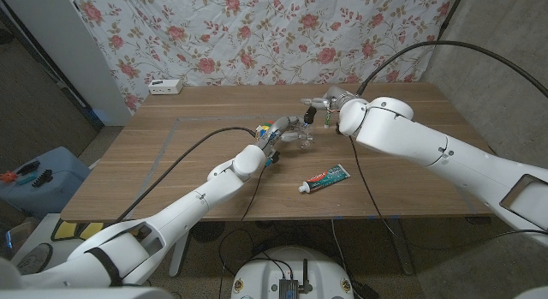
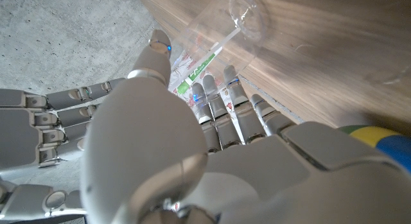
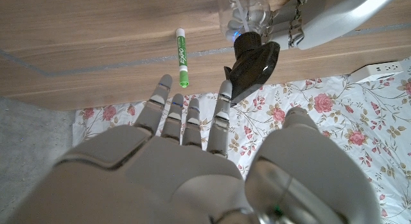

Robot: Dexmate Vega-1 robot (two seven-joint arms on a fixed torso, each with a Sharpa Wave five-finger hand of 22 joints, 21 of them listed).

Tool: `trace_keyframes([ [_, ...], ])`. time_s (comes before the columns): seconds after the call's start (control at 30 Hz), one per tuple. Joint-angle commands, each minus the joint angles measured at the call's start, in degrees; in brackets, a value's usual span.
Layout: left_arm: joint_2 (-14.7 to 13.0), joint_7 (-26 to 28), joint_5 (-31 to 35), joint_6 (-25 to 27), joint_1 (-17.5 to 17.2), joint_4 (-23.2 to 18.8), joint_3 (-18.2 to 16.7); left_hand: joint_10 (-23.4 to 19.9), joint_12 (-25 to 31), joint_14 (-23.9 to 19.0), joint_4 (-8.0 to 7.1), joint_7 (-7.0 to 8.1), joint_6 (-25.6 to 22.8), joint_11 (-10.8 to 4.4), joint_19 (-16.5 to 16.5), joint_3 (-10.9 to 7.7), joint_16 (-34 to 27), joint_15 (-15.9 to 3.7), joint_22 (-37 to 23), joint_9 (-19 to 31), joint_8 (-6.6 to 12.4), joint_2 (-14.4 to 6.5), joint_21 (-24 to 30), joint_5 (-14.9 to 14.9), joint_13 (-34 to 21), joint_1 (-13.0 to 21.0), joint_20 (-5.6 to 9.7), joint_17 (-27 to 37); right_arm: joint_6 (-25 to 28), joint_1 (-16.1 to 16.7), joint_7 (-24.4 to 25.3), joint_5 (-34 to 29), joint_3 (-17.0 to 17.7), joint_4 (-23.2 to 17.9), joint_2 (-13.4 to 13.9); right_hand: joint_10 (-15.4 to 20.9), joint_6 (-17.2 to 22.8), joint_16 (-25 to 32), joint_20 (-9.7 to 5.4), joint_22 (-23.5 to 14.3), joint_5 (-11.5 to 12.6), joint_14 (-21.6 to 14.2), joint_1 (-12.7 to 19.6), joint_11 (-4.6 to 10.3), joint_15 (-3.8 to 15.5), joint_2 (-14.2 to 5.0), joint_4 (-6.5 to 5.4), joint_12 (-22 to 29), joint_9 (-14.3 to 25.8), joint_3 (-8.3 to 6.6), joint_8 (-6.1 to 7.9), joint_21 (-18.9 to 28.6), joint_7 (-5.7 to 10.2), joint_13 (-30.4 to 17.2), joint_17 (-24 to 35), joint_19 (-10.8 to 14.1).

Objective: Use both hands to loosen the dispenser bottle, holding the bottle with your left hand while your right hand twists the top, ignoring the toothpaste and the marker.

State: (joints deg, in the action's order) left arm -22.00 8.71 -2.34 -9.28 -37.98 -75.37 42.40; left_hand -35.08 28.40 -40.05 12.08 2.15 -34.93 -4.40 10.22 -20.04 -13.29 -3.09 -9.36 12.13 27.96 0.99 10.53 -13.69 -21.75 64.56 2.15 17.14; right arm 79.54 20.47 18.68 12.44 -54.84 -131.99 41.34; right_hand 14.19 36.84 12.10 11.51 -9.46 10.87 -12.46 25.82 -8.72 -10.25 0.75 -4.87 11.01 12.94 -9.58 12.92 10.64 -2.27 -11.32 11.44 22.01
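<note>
While the left hand point(image 1: 287, 130) grips it, the dispenser bottle point(image 2: 218, 31) is clear, black-topped.

White power strip point(image 1: 165, 86), floral backdrop point(image 1: 257, 33)

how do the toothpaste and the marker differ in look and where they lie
The toothpaste is a flat red, white and green tube with a white cap; the marker is a thin green and white stick. The toothpaste lies near the table's front edge, the marker beyond the dispenser bottle. Both lie flat on the wood, untouched.
</note>
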Motion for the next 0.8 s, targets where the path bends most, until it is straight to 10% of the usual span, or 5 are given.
trace_keyframes([
  [0.03, 0.0, 0.52, -0.19, 0.44, -0.58, -0.54, -0.09, -4.17, 0.36, -1.51, -3.1, 1.52, -3.52, -3.47, -0.06, -3.65, -0.42, -6.23, 0.0, 0.09, 0.19, -7.12, -0.15, -0.53, -8.26, -3.49, 1.88, 0.29, 0.45, -2.19, 0.46, 2.01, -1.72, 0.7, 0.01, -0.58, -0.83, -0.16, 0.47, -0.13, 0.39, -0.15, 1.36, -0.27, -0.34, -0.15, 0.9, -0.09, 0.18, -0.32, -0.28, 0.14, -0.37, -0.16, 0.08, 0.19],
  [0.8, 0.16, 0.39, -0.27, -0.04, -0.74, -0.57, 0.09, -4.27, 0.28, -1.48, -3.31, 1.4, -3.52, -3.47, -0.05, -3.8, -0.26, -6.0, 0.0, 0.11, 0.11, -7.31, -0.13, -0.67, -8.35, -3.92, 1.83, 0.19, 0.45, -6.31, 9.65, 13.73, -4.75, 1.23, 1.94, -0.86, -1.82, -0.24, 0.44, -0.13, 1.05, -0.6, 11.02, 0.33, 0.41, -1.96, 7.84, 0.26, 0.72, -4.34, 0.23, 0.11, 0.31, -0.13, -0.26, 0.5],
])
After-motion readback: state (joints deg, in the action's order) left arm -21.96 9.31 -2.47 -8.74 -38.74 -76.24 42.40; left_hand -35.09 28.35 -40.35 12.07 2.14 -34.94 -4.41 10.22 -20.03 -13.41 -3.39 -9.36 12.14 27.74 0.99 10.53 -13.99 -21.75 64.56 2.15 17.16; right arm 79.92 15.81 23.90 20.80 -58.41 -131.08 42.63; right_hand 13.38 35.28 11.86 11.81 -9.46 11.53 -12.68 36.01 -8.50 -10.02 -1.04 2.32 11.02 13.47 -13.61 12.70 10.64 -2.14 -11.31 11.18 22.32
